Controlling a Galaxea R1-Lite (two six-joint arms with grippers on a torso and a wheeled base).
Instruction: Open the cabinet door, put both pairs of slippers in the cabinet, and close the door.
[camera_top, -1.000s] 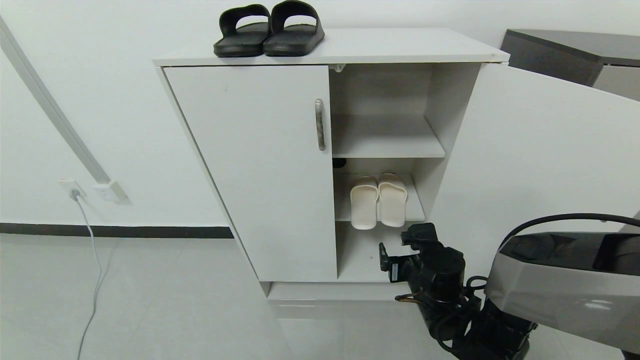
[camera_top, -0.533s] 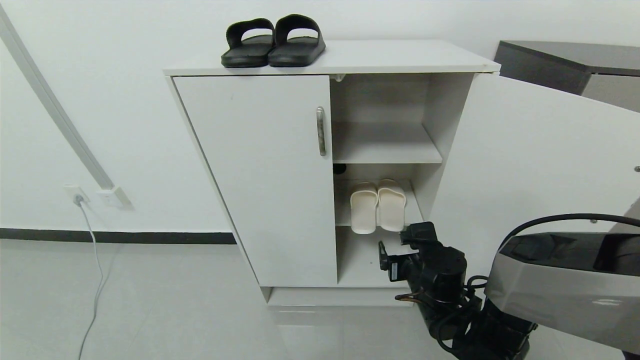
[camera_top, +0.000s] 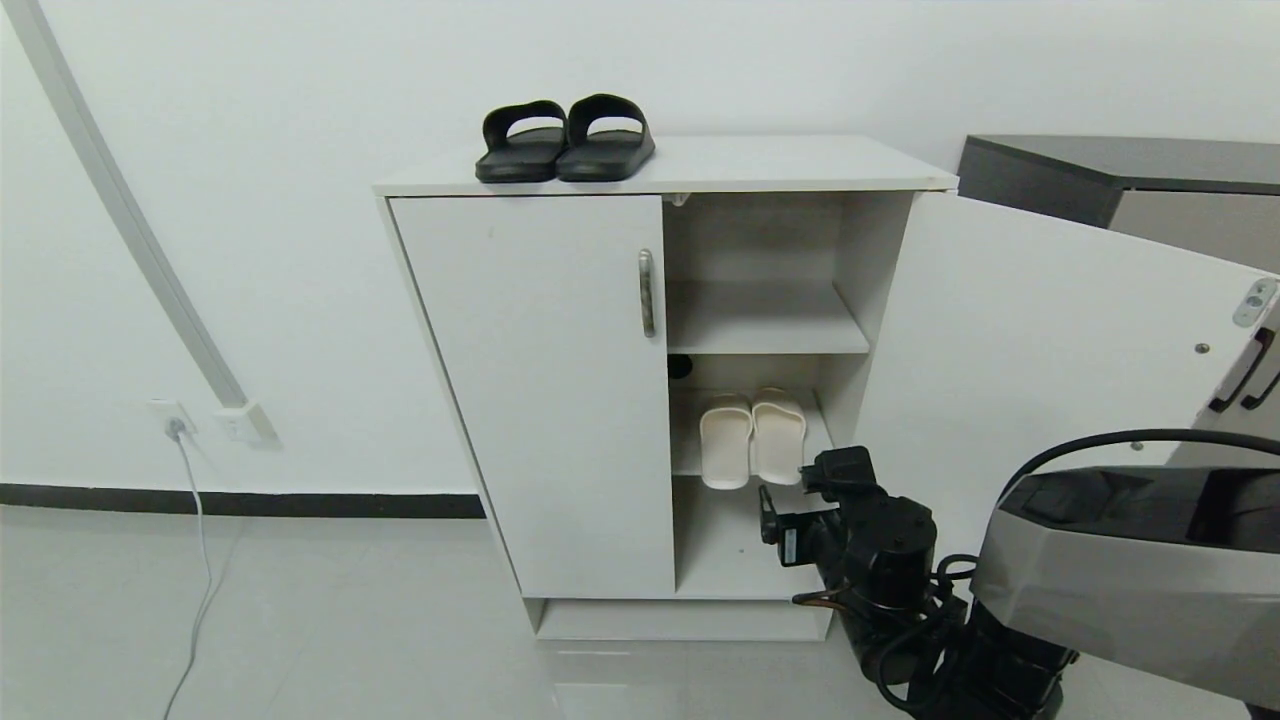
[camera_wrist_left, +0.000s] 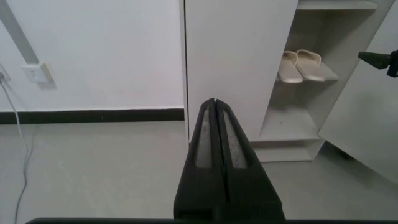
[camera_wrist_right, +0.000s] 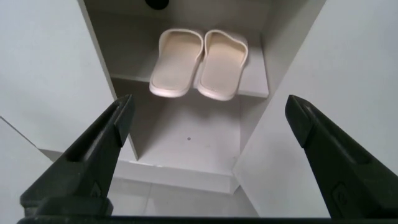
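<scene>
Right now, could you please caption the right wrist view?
Open right gripper faces white slippers resting on a cabinet shelf.

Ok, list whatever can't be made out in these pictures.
1. Left half of the white two-door cabinet's inside: head view, behind its closed left door.
2. Small dark object behind the cream slide slippers: head view, half behind that door's edge; right wrist view, cut by the picture's edge.
3. Dark grey unit at far right: head view, cut off by the picture's edge.

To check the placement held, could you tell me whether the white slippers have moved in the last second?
No. The white slippers sit at the same spot on the middle shelf; the whole view shifted, so the camera moved.
</scene>
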